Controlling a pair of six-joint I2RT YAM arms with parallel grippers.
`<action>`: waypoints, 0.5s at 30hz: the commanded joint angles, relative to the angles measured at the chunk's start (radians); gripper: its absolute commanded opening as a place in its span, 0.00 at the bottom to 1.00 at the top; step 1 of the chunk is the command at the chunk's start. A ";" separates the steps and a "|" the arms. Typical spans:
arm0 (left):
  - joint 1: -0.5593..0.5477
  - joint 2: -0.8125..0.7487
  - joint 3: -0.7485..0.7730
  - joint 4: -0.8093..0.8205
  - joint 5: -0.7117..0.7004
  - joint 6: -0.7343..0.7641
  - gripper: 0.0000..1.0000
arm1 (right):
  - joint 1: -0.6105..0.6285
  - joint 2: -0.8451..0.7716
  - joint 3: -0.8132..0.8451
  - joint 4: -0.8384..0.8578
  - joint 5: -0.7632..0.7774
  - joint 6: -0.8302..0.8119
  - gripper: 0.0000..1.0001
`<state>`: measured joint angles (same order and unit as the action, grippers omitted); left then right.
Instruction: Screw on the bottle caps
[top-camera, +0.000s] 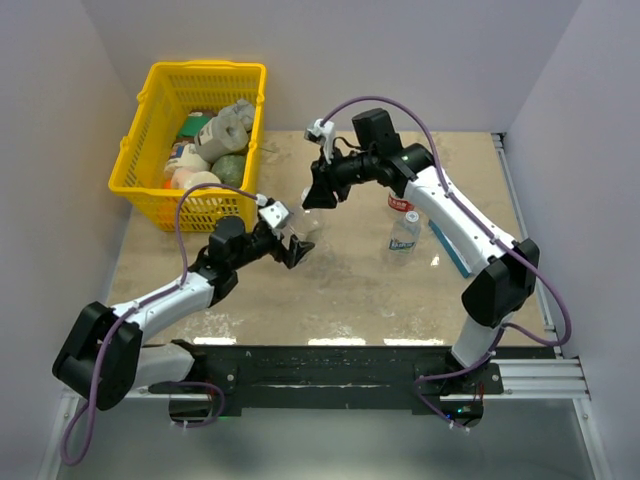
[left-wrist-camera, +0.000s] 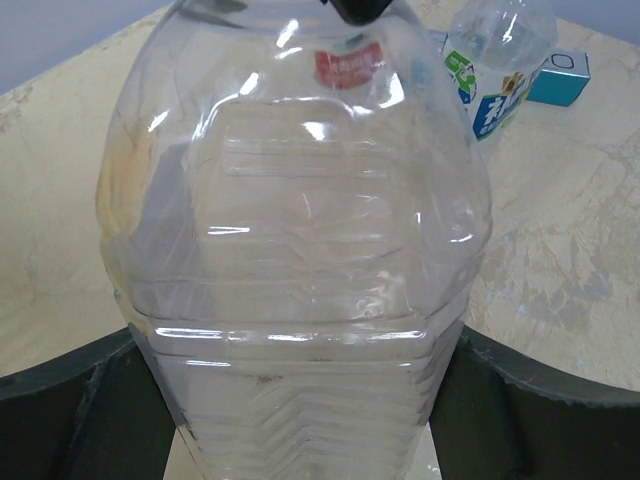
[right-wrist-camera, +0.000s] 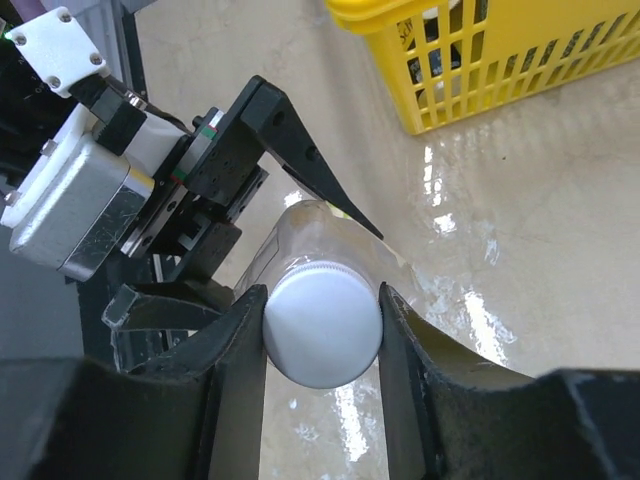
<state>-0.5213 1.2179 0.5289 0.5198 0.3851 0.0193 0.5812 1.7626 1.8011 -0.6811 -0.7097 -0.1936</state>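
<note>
The left pincer (top-camera: 293, 245) is closed around the body of the squarish clear bottle (left-wrist-camera: 300, 250), near the middle of the bench (top-camera: 340, 290). The right pincer (right-wrist-camera: 322, 335) grips the white cap (right-wrist-camera: 322, 318) by its sides, right over the mouth of the bottle. I cannot tell if the thread has caught.

I judge that the cap is being screwed on. For a good result the cap should be level and centred, the downward pressure light, and the left grip firm without crushing the soft wall. The blue-labelled bottle (top-camera: 405, 232) and the red-labelled bottle (top-camera: 400, 203) stand to the right.
</note>
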 joint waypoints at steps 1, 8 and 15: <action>-0.008 0.000 0.083 -0.009 -0.027 0.004 0.99 | 0.011 -0.055 0.000 0.124 0.102 -0.029 0.00; 0.041 -0.084 0.099 -0.268 -0.080 0.053 1.00 | 0.011 -0.066 -0.025 0.146 0.295 -0.187 0.00; 0.047 -0.144 0.085 -0.385 -0.112 0.102 1.00 | 0.005 -0.083 -0.086 0.160 0.441 -0.256 0.00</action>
<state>-0.4778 1.0935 0.6113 0.2173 0.2916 0.0769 0.5972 1.7302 1.7451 -0.5873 -0.4053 -0.3717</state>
